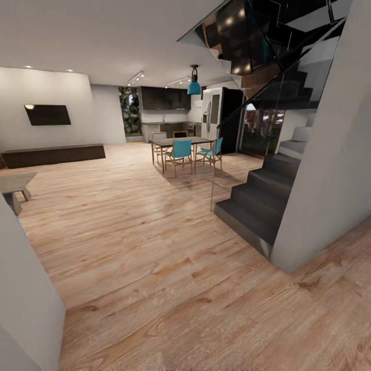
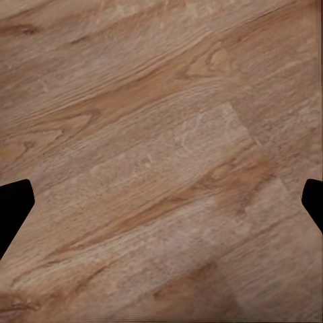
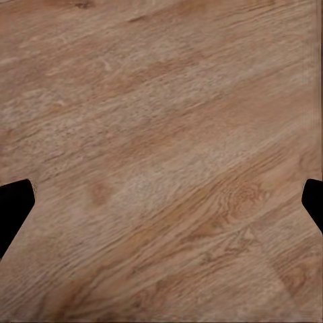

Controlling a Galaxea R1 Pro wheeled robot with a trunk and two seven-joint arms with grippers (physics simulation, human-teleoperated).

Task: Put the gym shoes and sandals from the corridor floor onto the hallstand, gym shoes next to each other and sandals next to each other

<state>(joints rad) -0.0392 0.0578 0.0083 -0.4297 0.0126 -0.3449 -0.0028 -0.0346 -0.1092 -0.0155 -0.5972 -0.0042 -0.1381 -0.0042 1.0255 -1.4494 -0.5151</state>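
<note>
Wood-plank corridor floor is seen stretching ahead from the head view, light brown w/ grain and knots, running on into an open living area. No shoes or sandals can be made out on the stretch of floor in view, and no hallstand either, so their whereabouts cannot be told.

A pale wall corner is seen close at the near left edge of the floor, and a grey wall slab at the right. Against that slab a dark staircase is set, its lowest step reaching out onto the floor, w/ a glass balustrade above. Further back, approx. mid-floor, a dining table is ringed by teal chairs, under a teal pendant lamp. A fridge and dark kitchen units are placed behind. At the far left a low dark bench is set along the wall beneath a wall-mounted TV; a grey table juts in at the left edge.

In the left wrist view the left gripper is held wide apart over bare planks, nothing between its dark fingertips. The right gripper is likewise spread wide over planks, fingertips at the frame sides, nothing held.
</note>
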